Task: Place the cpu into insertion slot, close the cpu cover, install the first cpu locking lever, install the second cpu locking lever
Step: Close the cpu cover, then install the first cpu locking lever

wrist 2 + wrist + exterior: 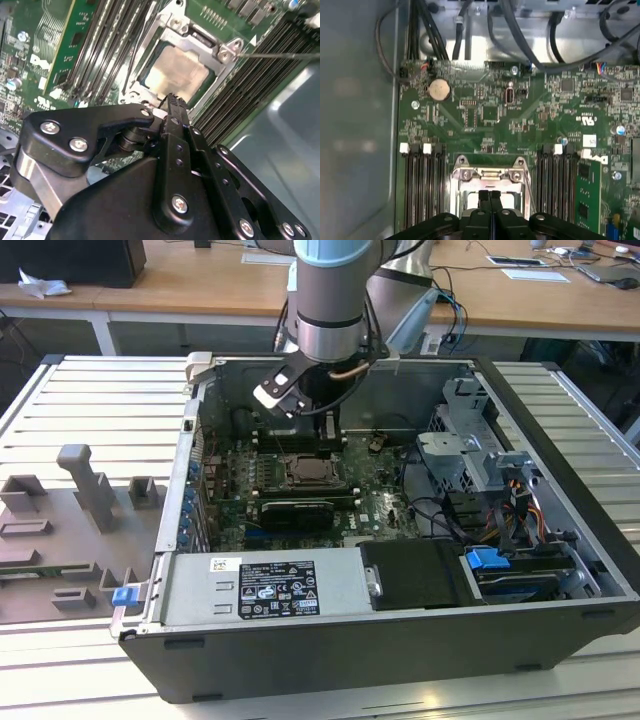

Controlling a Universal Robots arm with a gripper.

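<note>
Jaws: clenched tip to tip with nothing between them.
Gripper: the gripper (172, 102) is low inside the open computer case (400, 665), with its tips over one edge of the socket. Whether they touch metal, cannot tell.
Board: the green motherboard (490, 115) has the socket flanked on both sides by memory slots (250, 95).
Cpu: the cpu (177, 72) is seated in the insertion slot (454, 190), lying flat and square, its pale face showing through the frame cutout.
Cpu cover: the cpu cover (200, 42) lies down over the chip by the look of it, its frame edges running round every visible side. No gap shows under it from these angles.
Locking lever: the locking lever (280, 56) is a thin wire rod running from a socket corner out across the memory slots. It looks unhooked, which is a judgement and not certain.
Other lever: a thin wire (530, 195) runs along the far side of the socket. Latched or free, cannot tell.
Step in hand: judged to be the lever stage. Placing the chip and closing the cover look done, and the shut, empty tips suit pushing rather than carrying.
What the lever work calls for: a firm press on a very thin wire, down and then sideways under its catch, probably with the tips kept together as a pusher.
Clearance: tight, with the memory slots just beside the lever's sweep.
Risk: the wire could slip off the rounded tips, or the cover could lift if the lever is not fully caught.
</note>
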